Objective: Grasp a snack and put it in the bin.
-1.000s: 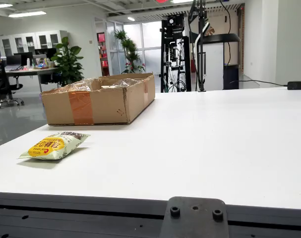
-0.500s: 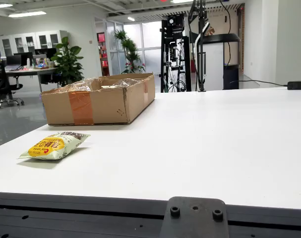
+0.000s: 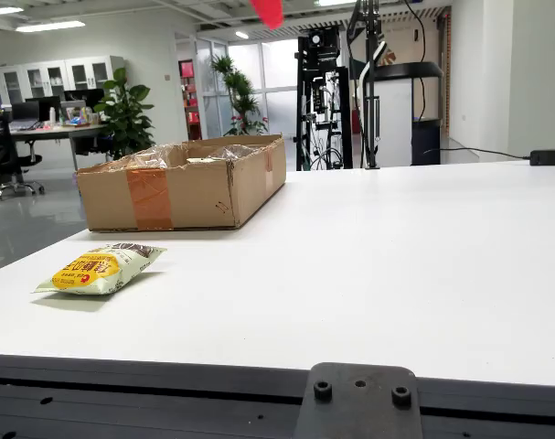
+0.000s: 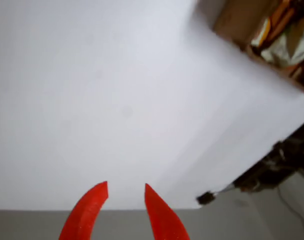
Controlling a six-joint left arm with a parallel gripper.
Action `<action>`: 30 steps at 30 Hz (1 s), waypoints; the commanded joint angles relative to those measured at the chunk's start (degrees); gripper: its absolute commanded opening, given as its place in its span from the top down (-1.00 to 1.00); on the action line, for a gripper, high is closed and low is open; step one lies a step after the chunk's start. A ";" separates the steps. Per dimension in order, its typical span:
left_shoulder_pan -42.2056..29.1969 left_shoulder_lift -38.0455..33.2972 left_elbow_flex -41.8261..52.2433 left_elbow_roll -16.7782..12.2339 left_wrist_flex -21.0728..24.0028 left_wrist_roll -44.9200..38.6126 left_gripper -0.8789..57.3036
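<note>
Fixed view: white surface (image 3: 396, 256) fills the middle and lower frame; snack (image 3: 101, 268), a pale green packet with a yellow-orange label, lies flat at lower left of the frame, near the surface's left edge, nothing touching it; cardboard box (image 3: 181, 183) sits behind it at centre left, open-topped, clear plastic lining visible at the rim, an orange-brown tape strip down its near face; snack and box are apart, with bare surface between them; a small red tip (image 3: 268, 11) enters at the top edge, centre, high above the surface and well apart from both snack and box; a dark bracket with two bolts (image 3: 359, 402) sits at the bottom edge; a potted plant (image 3: 126, 112) and a black equipment rack (image 3: 325, 96) stand in the background. Gripper-mounted view: gripper (image 4: 125, 192) at lower centre, two red curved fingers (image 4: 86, 212), tips apart with a clear gap, nothing between them; blurred white surface below them takes up most of the frame; a corner of the cardboard box appears at upper right with packets inside, contents too blurred to identify; the snack on the surface is not visible in this view.
</note>
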 commanded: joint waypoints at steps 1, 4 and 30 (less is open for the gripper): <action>1.61 -1.58 4.60 -0.31 0.80 -9.28 0.45; 2.88 -2.63 7.52 -0.53 1.23 -9.47 0.35; 16.60 1.91 19.62 -7.24 3.45 -9.47 -0.54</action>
